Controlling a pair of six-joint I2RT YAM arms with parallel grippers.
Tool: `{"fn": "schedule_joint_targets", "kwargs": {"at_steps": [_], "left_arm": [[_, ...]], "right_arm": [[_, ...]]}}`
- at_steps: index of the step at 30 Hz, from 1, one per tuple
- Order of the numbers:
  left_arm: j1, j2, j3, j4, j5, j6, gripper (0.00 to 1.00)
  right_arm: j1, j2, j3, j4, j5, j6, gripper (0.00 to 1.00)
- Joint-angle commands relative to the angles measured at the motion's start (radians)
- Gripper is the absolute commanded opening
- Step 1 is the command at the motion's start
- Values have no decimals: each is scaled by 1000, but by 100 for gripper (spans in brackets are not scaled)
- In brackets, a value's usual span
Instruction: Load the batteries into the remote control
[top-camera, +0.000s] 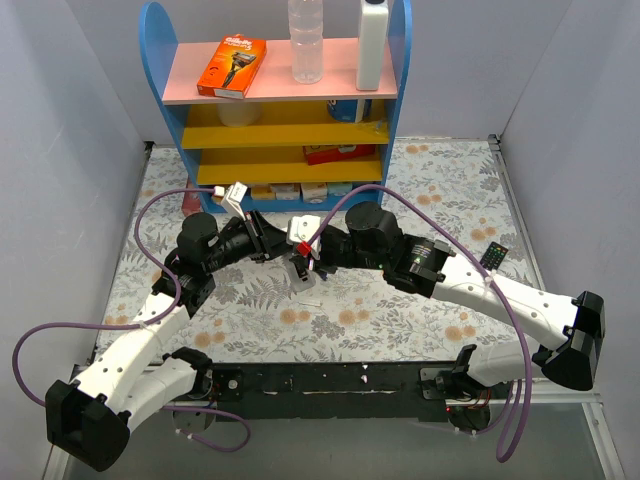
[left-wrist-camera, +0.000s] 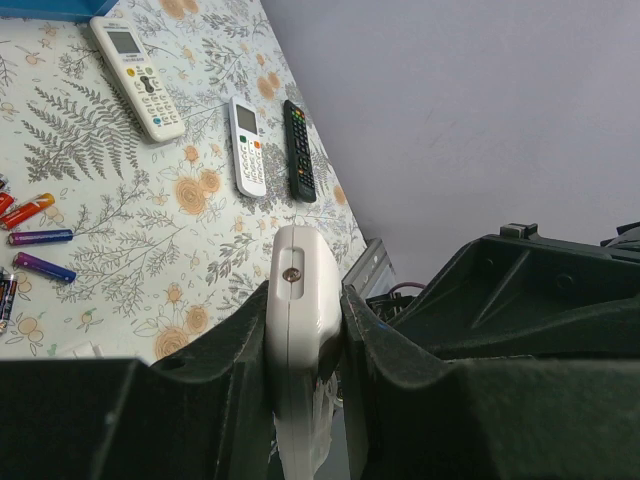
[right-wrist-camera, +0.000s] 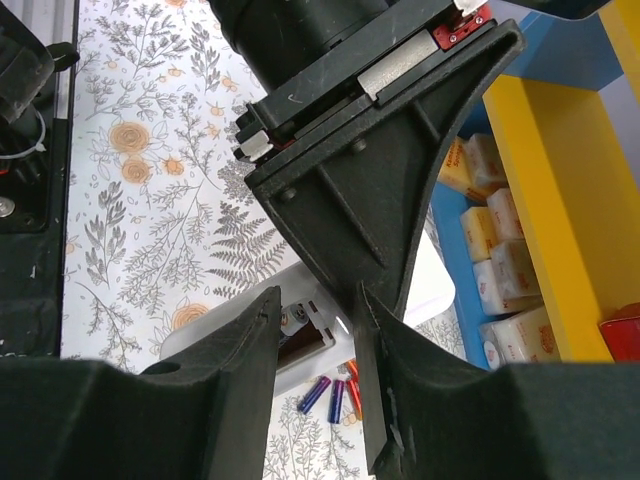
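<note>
Left hand: the left hand is pinching the remote control by its broad front and back faces. The slim white bar stands on edge between the two black fingers, lifted off the surface.
Right hand: the right hand has its fingers partly closed. In the gap we see the remote control's open end, with a brown recess. We cannot tell whether the fingers touch it.
Where the hands meet: in the top view, both come together at the middle of the surface, just at 6 o'clock of the blue shelf unit.
Batteries: the batteries lie loose on the surface at 9 o'clock of the held remote in the left wrist view. They are red, purple-blue and dark cells, close together.
Other remotes: two shorter white remotes and a black remote lie flat at 11 to 12 o'clock of the left hand, well apart from it.
</note>
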Motion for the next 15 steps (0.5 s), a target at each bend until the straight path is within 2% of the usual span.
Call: {"fn": "schedule_joint_targets", "kwargs": {"at_steps": [1, 15], "left_arm": [[-3, -11, 46, 17, -8, -8, 0], [-3, -20, 40, 31, -39, -86, 0]], "right_arm": [[-5, -16, -19, 64, 45, 6, 41], [-5, -43, -84, 78, 99, -2, 41]]}}
